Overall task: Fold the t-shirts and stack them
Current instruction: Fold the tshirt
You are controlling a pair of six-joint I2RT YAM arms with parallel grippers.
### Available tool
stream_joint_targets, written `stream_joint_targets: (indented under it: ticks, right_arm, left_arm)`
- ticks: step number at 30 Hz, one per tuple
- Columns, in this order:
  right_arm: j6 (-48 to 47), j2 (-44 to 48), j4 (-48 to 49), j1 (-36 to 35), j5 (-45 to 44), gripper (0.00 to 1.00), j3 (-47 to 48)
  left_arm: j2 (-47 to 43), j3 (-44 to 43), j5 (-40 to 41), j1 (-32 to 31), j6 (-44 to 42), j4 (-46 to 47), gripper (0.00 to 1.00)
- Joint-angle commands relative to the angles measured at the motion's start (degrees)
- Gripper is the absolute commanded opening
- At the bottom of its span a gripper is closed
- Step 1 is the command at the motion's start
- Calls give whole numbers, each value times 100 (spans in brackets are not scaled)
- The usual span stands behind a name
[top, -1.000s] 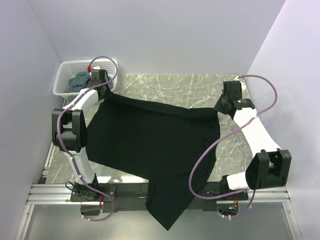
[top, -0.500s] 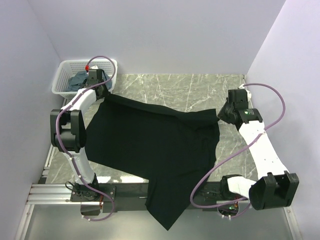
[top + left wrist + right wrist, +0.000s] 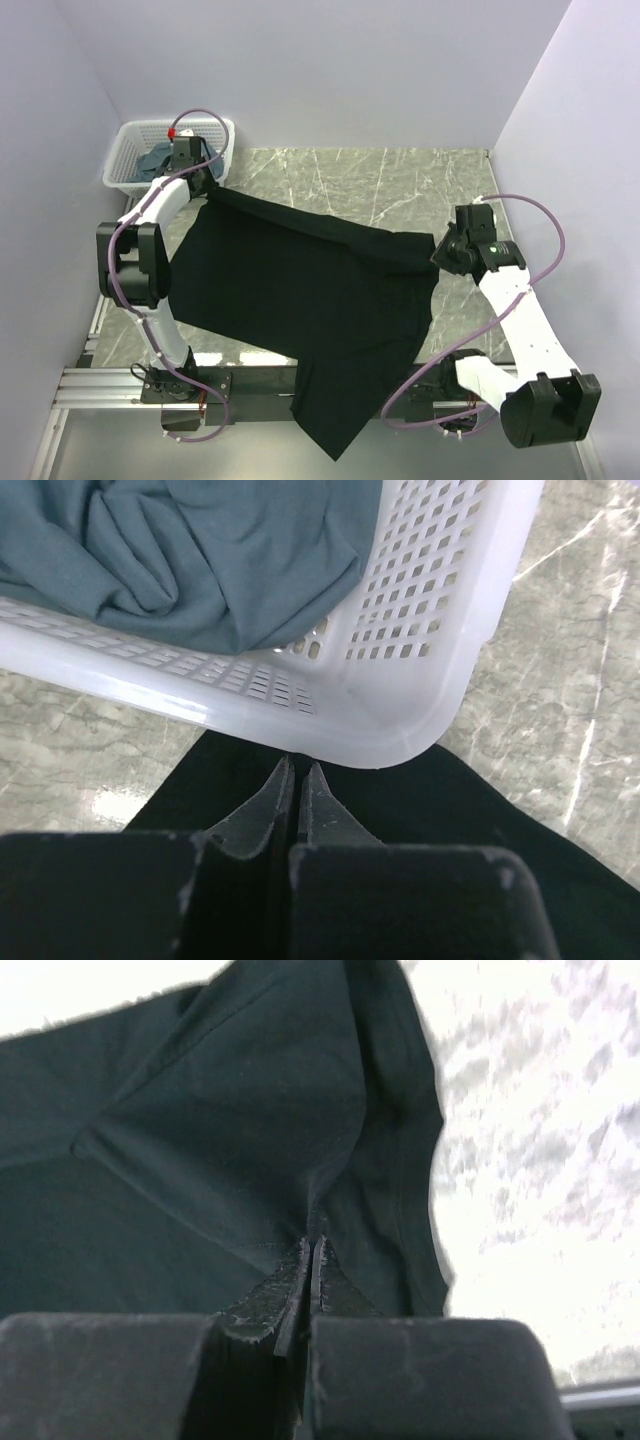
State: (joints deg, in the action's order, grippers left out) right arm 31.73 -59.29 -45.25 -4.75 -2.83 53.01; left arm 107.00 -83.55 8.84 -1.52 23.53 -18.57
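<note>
Overhead, the black t-shirt [image 3: 310, 290] lies spread on the desk [image 3: 400, 175], its lower end hanging over the near edge. The right gripper [image 3: 441, 252] has drawn its corner nearer than a second ago, while the left gripper [image 3: 203, 186] has stayed beside the basket [image 3: 125, 165]. Left wrist: the fingers are pressed together on black cloth just beside the basket's corner, with a blue-grey t-shirt [image 3: 200, 560] bundled inside. Right wrist: the fingers are pinched tight on a fold of the black cloth.

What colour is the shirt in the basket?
The shirt in the white basket is slate blue-grey; the left wrist view shows it best.
</note>
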Motion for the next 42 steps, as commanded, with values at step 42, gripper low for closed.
stream_joint_targets:
  ticks: [42]
  right_arm:
    - [45, 726, -396, -113, 2172, 3, -1724]
  left_arm:
    - [-443, 972, 1014, 46, -24, 477, 6]
